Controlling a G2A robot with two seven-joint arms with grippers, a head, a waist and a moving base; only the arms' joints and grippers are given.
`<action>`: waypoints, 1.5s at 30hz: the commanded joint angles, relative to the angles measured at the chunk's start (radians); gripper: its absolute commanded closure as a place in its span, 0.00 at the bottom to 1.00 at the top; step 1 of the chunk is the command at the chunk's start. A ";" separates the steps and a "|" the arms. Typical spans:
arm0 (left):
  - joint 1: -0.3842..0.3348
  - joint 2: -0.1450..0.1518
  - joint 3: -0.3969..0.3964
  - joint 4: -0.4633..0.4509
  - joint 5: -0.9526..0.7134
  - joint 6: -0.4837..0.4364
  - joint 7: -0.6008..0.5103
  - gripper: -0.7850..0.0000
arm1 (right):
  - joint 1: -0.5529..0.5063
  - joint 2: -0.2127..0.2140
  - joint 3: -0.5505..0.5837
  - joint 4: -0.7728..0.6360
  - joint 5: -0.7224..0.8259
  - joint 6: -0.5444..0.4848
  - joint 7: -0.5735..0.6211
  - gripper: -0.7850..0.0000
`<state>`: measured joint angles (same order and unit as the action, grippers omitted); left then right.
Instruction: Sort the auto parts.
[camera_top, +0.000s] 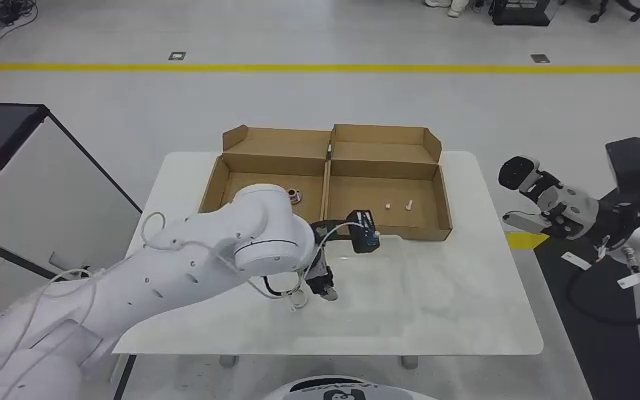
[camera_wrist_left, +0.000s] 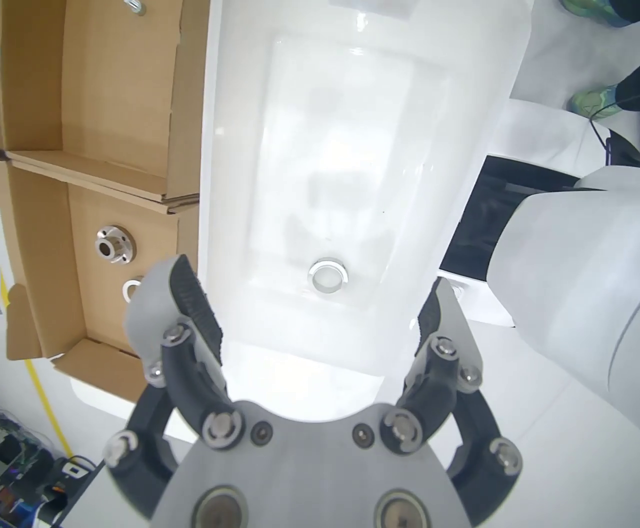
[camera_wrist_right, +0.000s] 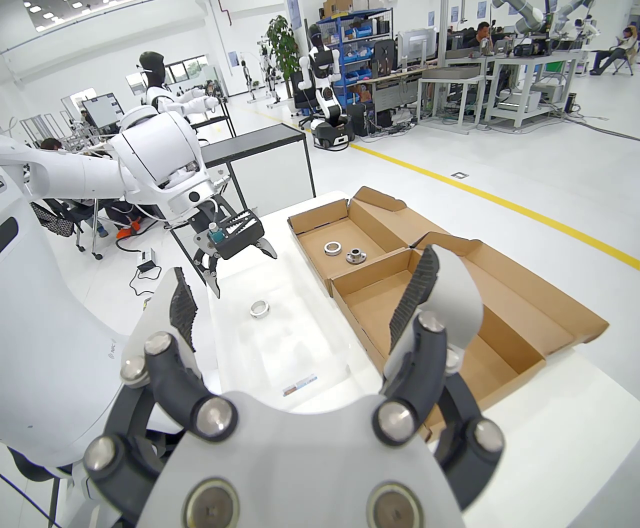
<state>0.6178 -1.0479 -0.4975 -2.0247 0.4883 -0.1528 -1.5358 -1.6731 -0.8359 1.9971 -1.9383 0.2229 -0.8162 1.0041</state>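
My L end effector (camera_wrist_right: 244, 272) hangs spread wide and empty over the steel ring (camera_wrist_left: 327, 274), which lies flat, bore up, in a shallow clear tray (camera_wrist_left: 350, 150) near the middle of the bench (camera_top: 450, 310). On the L wrist cam the ring sits almost dead between the fingers (camera_wrist_left: 192, 300), just beyond their tips. It's round, so no long axis to line up w/; I judge a straight drop should do. R end effector (camera_wrist_right: 304, 265), also wide and empty, is well apart, off the bench's right edge, so L is nearer. A matching ring (camera_wrist_right: 332, 247) & flanged hub (camera_wrist_right: 355, 256) lie in the far-left box (camera_top: 213, 185).
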 joint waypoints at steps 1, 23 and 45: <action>0.000 0.000 -0.001 0.000 -0.005 0.001 0.000 0.00 | 0.000 0.000 0.000 0.000 0.000 0.000 0.000 0.00; -0.003 -0.028 0.081 0.096 0.016 -0.087 0.000 0.14 | 0.000 0.000 0.000 0.000 0.000 0.000 0.000 0.00; -0.127 -0.049 0.325 0.263 -0.018 -0.086 0.000 0.22 | 0.000 0.000 0.000 0.000 0.000 0.000 0.000 0.00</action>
<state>0.4973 -1.0950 -0.1848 -1.7681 0.4743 -0.2404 -1.5359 -1.6731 -0.8359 1.9971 -1.9383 0.2229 -0.8162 1.0041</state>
